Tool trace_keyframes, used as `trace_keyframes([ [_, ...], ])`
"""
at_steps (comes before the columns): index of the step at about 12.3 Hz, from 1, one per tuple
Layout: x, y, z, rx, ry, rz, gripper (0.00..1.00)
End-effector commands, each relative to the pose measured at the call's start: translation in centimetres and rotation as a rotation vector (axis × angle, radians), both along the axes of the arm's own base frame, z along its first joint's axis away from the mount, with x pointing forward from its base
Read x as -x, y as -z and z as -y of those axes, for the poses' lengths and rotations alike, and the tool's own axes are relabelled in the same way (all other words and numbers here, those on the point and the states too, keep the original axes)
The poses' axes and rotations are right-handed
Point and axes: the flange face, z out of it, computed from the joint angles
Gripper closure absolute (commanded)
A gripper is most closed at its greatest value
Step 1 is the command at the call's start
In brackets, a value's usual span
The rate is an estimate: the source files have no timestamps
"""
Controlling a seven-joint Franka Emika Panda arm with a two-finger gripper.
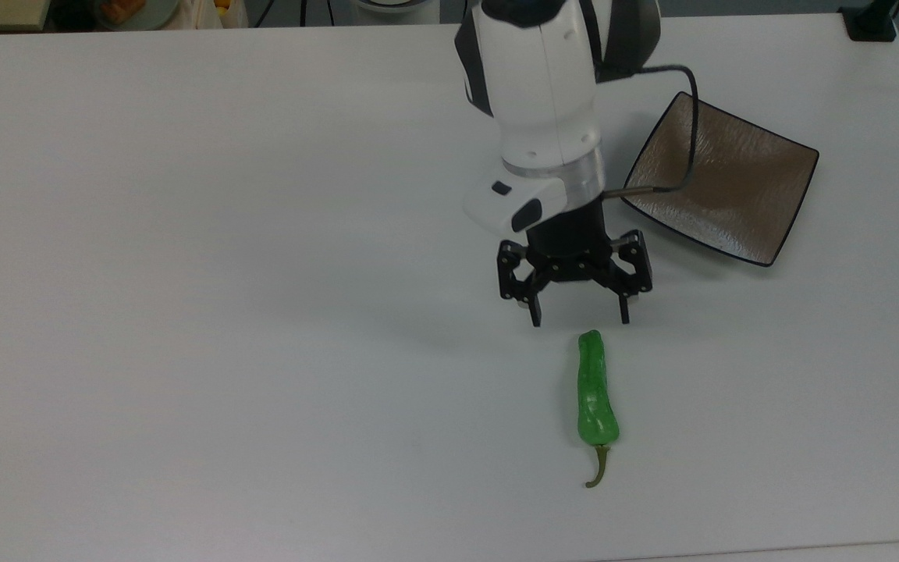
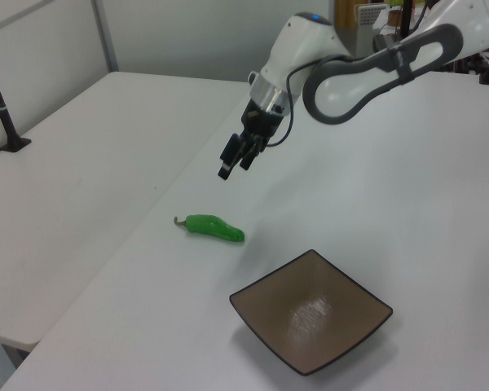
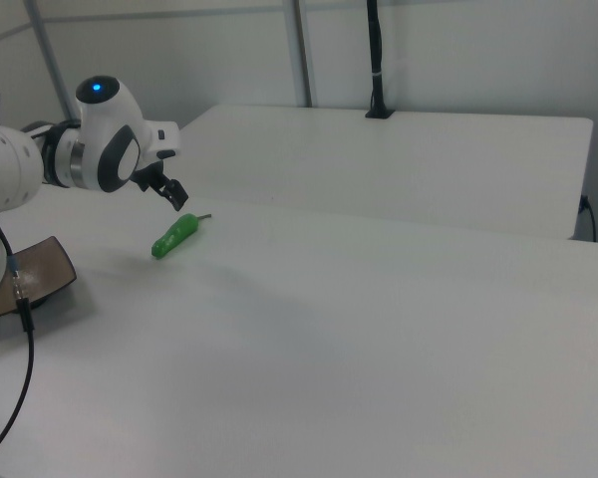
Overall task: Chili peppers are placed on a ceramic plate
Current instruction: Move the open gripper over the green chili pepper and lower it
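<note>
A glossy green chili pepper (image 1: pixel 596 394) lies on the white table, stem toward the top view's bottom edge; it also shows as the pepper (image 2: pixel 214 227) and the pepper (image 3: pixel 173 236). My gripper (image 1: pixel 580 320) hangs open and empty above the table, just past the pepper's narrow tip. In the left view the gripper (image 2: pixel 226 170) is clearly above the pepper. The square brown ceramic plate (image 1: pixel 730 187) sits empty at the top view's right, behind the arm; the same plate (image 2: pixel 310 323) and plate (image 3: pixel 35 284) show in the side views.
A cable (image 1: pixel 684 117) from the wrist loops over the plate's left part. A black post base (image 1: pixel 871 22) stands at the far right corner of the table. A second white table (image 2: pixel 81 179) adjoins on the left view's left.
</note>
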Motion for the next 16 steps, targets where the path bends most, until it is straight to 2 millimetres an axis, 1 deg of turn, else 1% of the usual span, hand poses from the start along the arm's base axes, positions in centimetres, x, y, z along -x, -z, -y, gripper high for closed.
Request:
trace_keyframes([
  [1,-1.4,2.7,-3.2,-0.035,0.031,0.056,0.00],
  [2,-1.3,3.8,-4.3,-0.026,0.028,0.062,0.00],
  [3,-1.5,4.9,-4.8,-0.018,0.029,0.062,0.00],
  [4,-1.7,5.6,-4.9,-0.010,0.028,0.060,0.00],
  [5,-1.9,6.8,-5.0,0.001,0.027,0.055,0.00],
  [7,-2.0,7.5,-5.0,0.010,0.025,0.053,0.00],
  [9,-2.1,7.7,-5.0,0.009,0.022,0.070,0.00],
  [11,-2.1,8.5,-5.1,0.027,0.011,0.080,0.00],
  [13,-2.2,8.7,-5.2,-0.010,0.048,0.106,0.00],
  [15,-2.3,9.7,-5.1,-0.007,0.049,0.101,0.00],
  [16,-2.3,10.6,-5.1,0.015,0.037,0.102,0.00],
])
